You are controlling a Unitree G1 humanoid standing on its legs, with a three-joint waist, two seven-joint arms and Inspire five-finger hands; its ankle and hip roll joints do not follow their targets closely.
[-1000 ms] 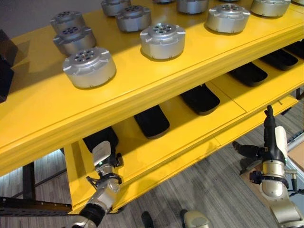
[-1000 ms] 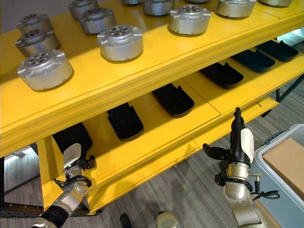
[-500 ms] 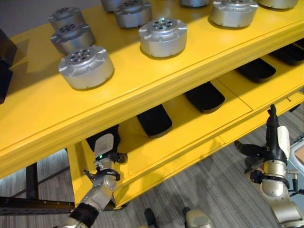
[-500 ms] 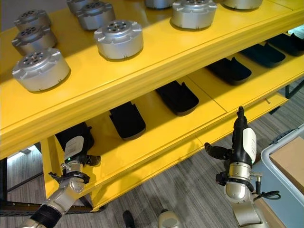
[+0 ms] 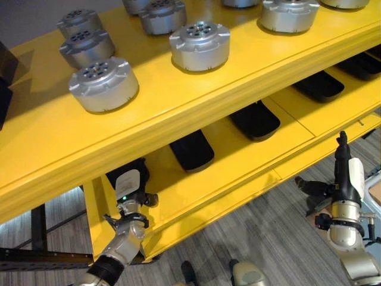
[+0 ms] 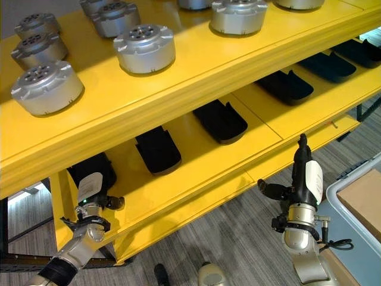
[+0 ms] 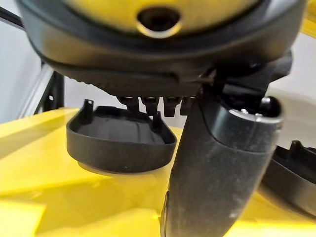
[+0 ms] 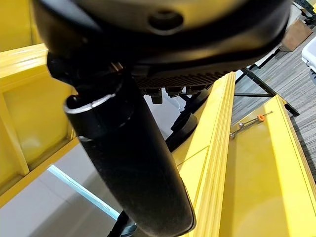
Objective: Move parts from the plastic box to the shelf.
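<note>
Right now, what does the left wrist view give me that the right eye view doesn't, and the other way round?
Left wrist view alone: a close look past the left hand at the black tray on the yellow shelf, with its raised rim and hollow inside; the fingers stop short of it.

Right eye view alone: the silver round parts on the top deck, the row of further black trays on the lower deck, the right hand held upright and open off the shelf's front edge, and a grey bin at the right.

Both show the left hand at the leftmost black tray.
</note>
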